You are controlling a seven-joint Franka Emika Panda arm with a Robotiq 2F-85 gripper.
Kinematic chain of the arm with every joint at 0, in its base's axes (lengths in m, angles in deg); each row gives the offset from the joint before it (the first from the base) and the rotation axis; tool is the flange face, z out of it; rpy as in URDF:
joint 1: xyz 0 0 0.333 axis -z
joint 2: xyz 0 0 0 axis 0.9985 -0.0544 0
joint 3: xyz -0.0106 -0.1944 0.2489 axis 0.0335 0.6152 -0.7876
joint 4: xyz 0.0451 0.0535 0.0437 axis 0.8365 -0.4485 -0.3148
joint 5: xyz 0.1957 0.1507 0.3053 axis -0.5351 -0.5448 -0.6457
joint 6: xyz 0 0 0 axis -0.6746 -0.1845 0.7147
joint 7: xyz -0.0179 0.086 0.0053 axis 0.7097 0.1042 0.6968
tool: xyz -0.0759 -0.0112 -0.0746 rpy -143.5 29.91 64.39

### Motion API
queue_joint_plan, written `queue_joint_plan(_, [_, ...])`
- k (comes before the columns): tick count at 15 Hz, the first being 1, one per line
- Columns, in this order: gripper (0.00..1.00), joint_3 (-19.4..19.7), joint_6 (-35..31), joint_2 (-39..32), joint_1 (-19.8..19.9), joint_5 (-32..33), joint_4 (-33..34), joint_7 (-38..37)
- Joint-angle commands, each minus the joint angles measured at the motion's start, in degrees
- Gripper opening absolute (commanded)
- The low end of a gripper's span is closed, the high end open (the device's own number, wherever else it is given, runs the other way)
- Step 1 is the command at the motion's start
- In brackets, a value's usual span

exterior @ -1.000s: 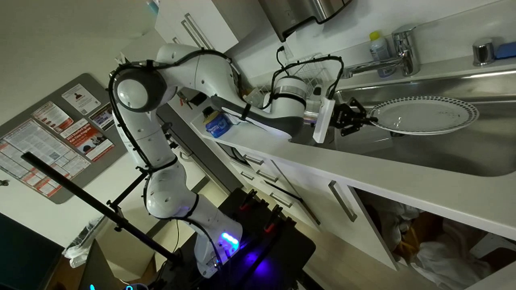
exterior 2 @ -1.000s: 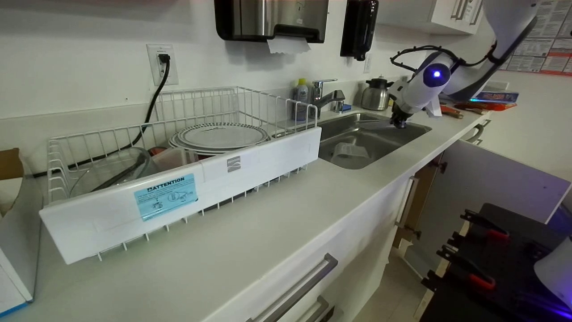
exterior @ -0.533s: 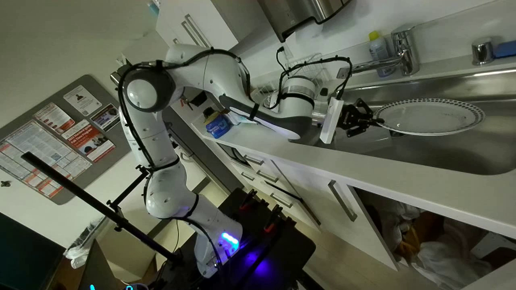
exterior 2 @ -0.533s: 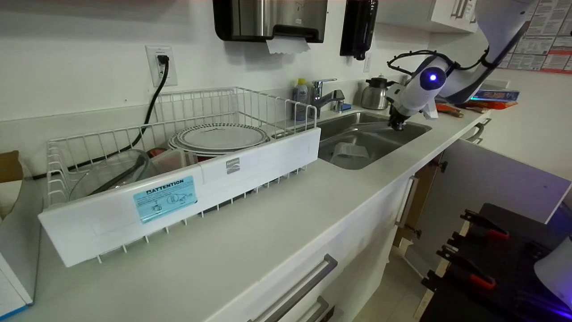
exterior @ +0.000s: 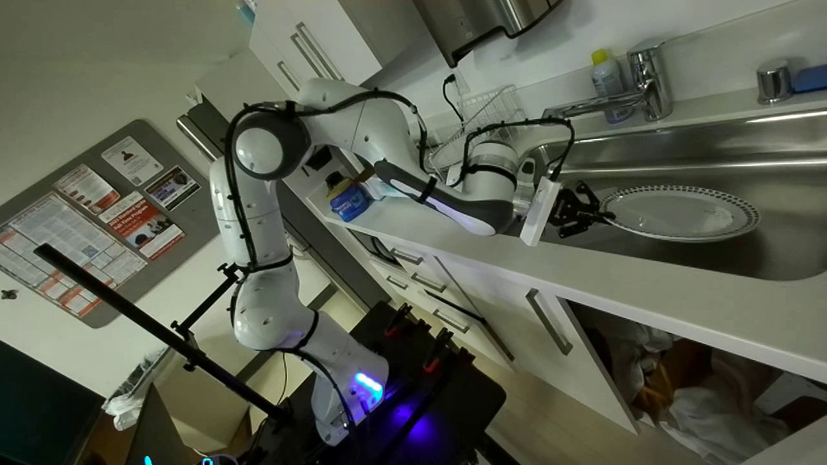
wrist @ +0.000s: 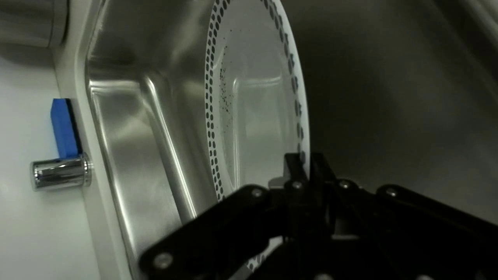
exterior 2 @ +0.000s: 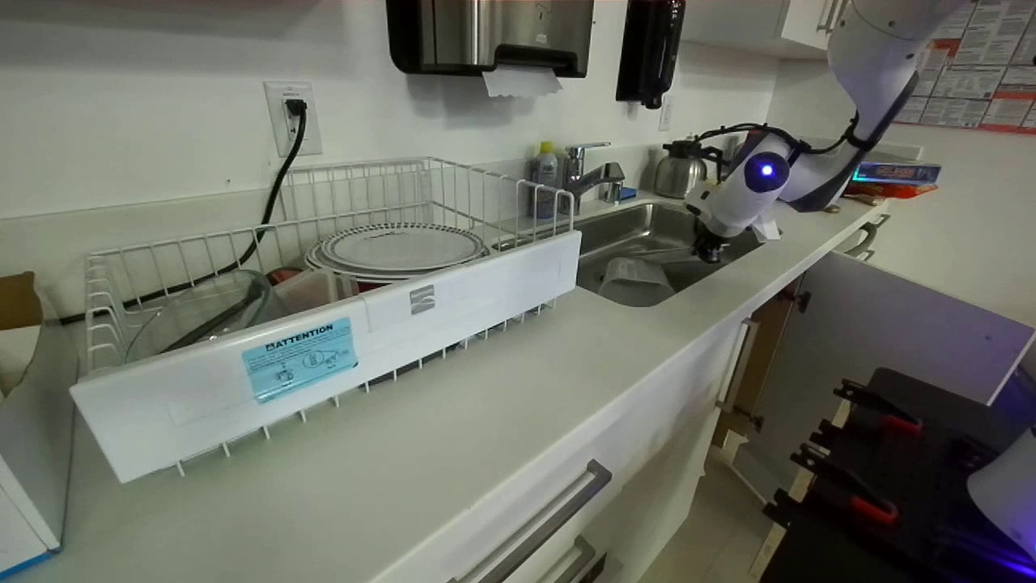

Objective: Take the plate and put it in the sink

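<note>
Far left, in an exterior view: the rack (exterior 2: 396, 340) stands on the tabletop (exterior 2: 388, 470), a dish stack (exterior 2: 396, 245) inside it; no part in this step. Next, a clear tub (exterior 2: 635, 279) sits in the sink (exterior: 785, 242), left of the jaws.

Middle: the arm (exterior 2: 732, 198) reaches to the sink. The jaws are clamped on the left edge of the plate (exterior: 678, 213); the wrist view shows one jaw over the patterned rim, the other beneath.

Right of the jaws: the plate extends from that single hold, face up, close to level, inside the sink's outline. Light under it is poor; cannot tell whether its base touches the sink floor. Far right, on the back ledge: a blue block (exterior: 811, 79), well apart from the plate.

Step in hand, as judged: placing. Pick-up and carry look done; release is not.

Next move: lower gently until the sink floor bears the plate, holding it level, since the free right side may land first and twist the rim in the grip. Then part the jaws slightly, expect a small drop off the lower jaw, and withdraw leftward, mindful of the tub.
</note>
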Motion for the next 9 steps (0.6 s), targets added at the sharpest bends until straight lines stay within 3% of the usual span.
queue_joint_plan(1, [0.02, -1.4, 2.8, -1.1, 0.5, 2.7, 3.8, -2.8])
queue_joint_plan(9, [0.02, -0.2, 2.6, -7.9, 1.3, -0.1, 13.6, 0.4])
